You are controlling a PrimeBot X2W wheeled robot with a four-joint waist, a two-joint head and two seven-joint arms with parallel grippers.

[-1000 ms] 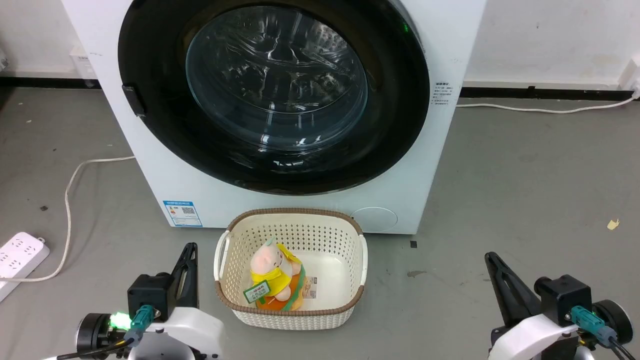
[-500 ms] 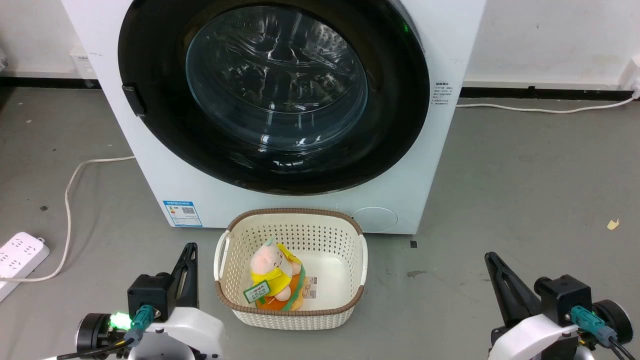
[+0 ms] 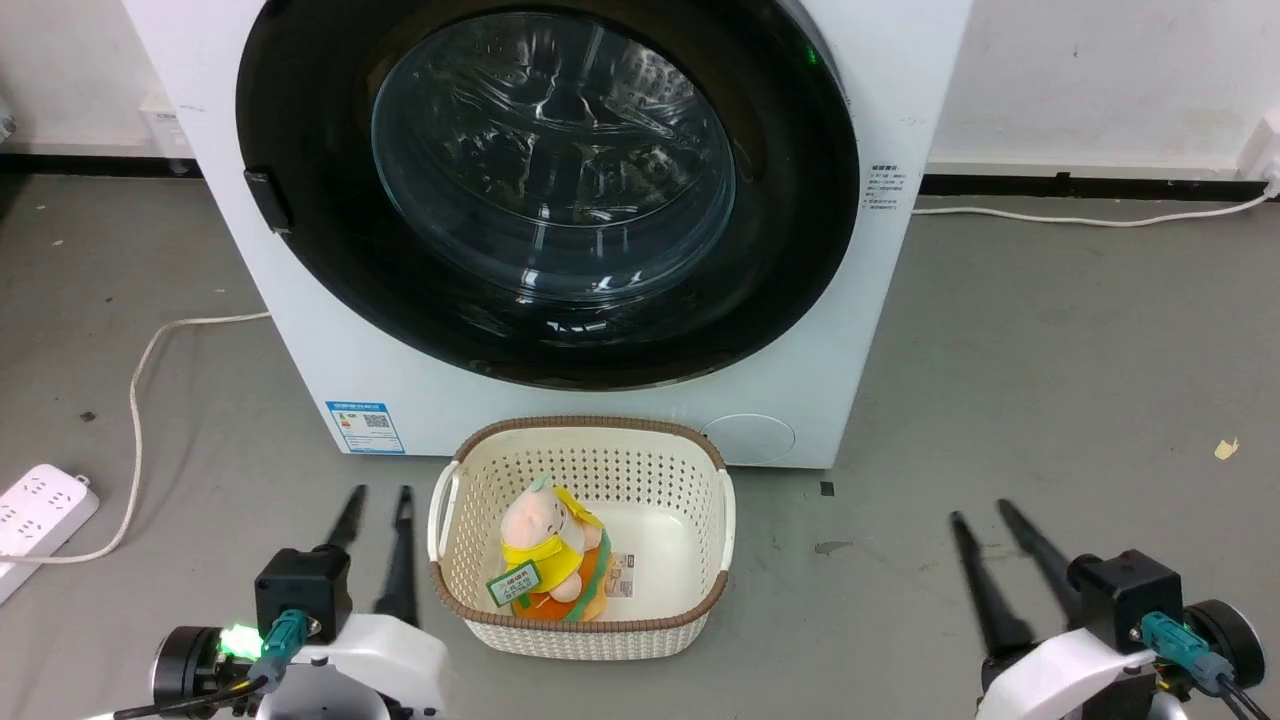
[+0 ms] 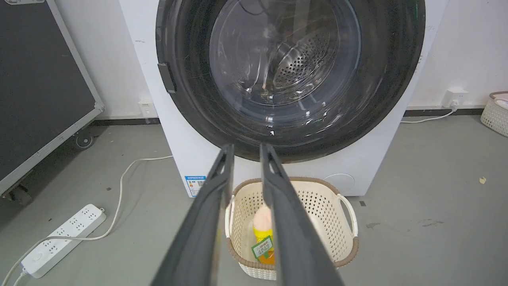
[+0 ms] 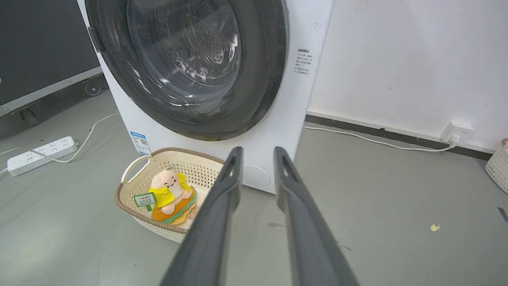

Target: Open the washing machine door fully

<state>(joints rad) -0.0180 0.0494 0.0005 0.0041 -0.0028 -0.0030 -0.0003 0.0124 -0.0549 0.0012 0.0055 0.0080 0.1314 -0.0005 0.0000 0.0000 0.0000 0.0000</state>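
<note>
Head view: washing machine door (image 3: 548, 190) well beyond fingers (image 3: 402, 560)

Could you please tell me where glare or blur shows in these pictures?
Head view: glare streaks on the door, and the left gripper and right gripper look smeared. Left wrist view: reflections veil the drum. Right wrist view: the near fingers look soft.
</note>
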